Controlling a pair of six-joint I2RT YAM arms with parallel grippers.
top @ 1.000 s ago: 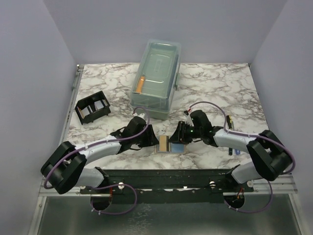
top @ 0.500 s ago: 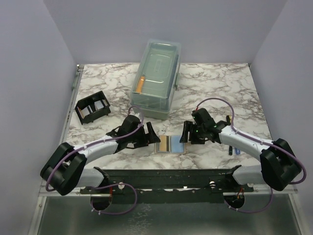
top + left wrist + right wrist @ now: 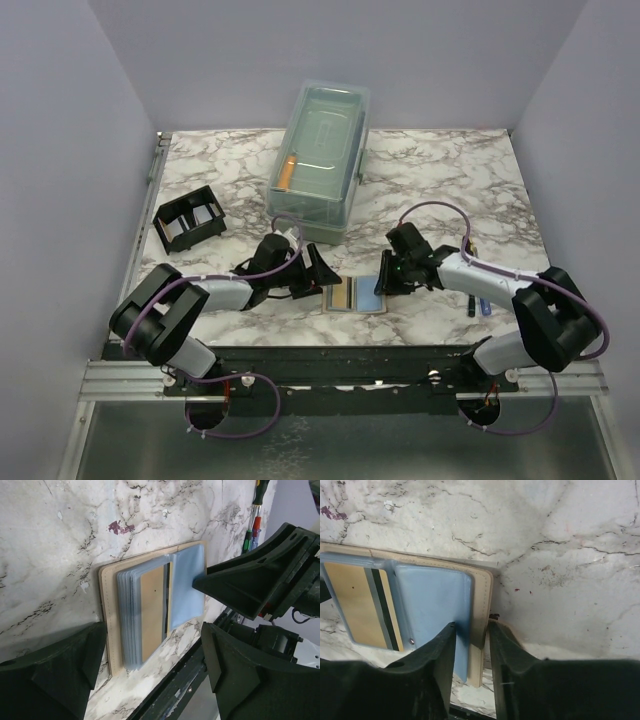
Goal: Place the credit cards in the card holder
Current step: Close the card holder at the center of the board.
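Pickup stage: right gripper (image 3: 471, 630) jaws narrow, straddling light blue sleeve (image 3: 432, 605) edge of tan card holder — grip unclear. Left gripper (image 3: 150, 675) wide open. Next, prob. — fold card holder shut.

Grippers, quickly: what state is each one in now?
Left gripper: open, holding nothing.
Right gripper: closing on the tan wallet at its edge.
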